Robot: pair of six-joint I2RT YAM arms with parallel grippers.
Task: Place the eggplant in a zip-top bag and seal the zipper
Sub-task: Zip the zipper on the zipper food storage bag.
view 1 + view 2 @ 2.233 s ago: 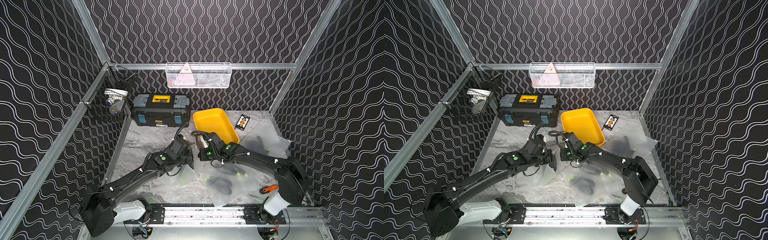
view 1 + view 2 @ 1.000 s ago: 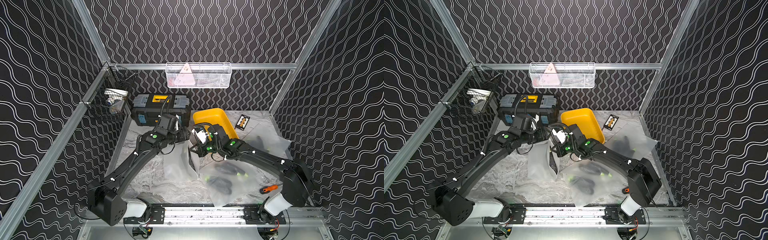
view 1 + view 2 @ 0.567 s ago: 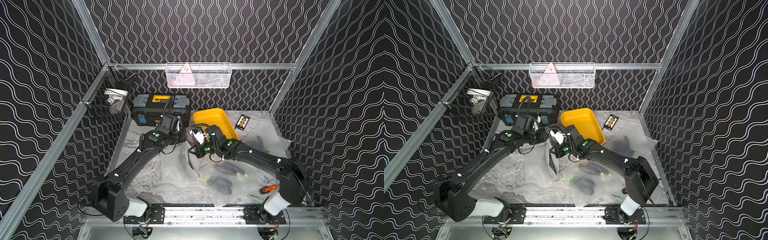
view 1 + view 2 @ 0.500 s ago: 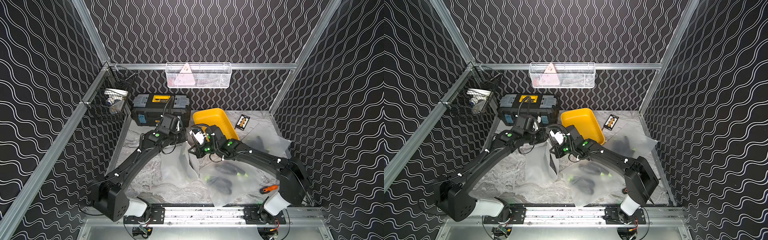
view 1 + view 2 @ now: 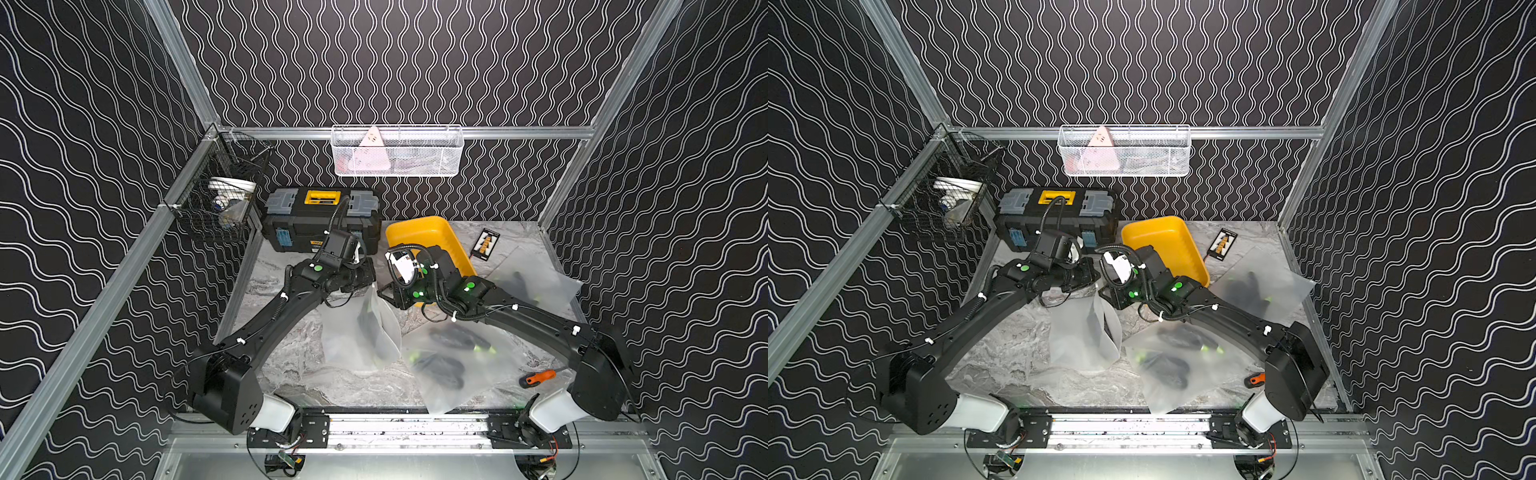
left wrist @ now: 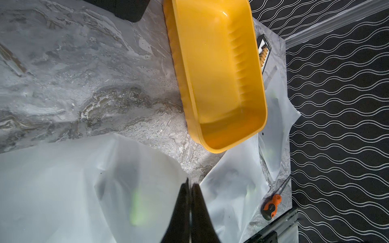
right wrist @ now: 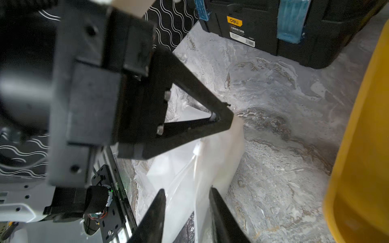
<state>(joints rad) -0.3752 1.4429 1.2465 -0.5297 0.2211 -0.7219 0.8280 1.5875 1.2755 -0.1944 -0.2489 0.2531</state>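
Note:
A clear zip-top bag (image 5: 353, 336) hangs over the table's middle, its bottom resting on the marble. Through it the dark eggplant (image 5: 369, 328) shows, with a green stem end (image 6: 136, 208) in the left wrist view. My left gripper (image 5: 371, 283) is shut on the bag's top edge; the fingertips (image 6: 190, 186) pinch the film at a corner. My right gripper (image 5: 387, 293) is just beside it and open. Its two fingers (image 7: 160, 208) stand apart on either side of the bag's upper edge (image 7: 210, 160) without pinching it.
A yellow bin (image 5: 419, 235) stands right behind the right wrist, and a black toolbox (image 5: 320, 220) behind the left. Two more bags holding dark eggplants lie at the front right (image 5: 449, 357) and far right (image 5: 528, 282). An orange screwdriver (image 5: 540, 377) lies by the right arm's base.
My left gripper has closed on the bag's top edge. My right gripper has opened and let go of the bag. The bag's top has risen a little.

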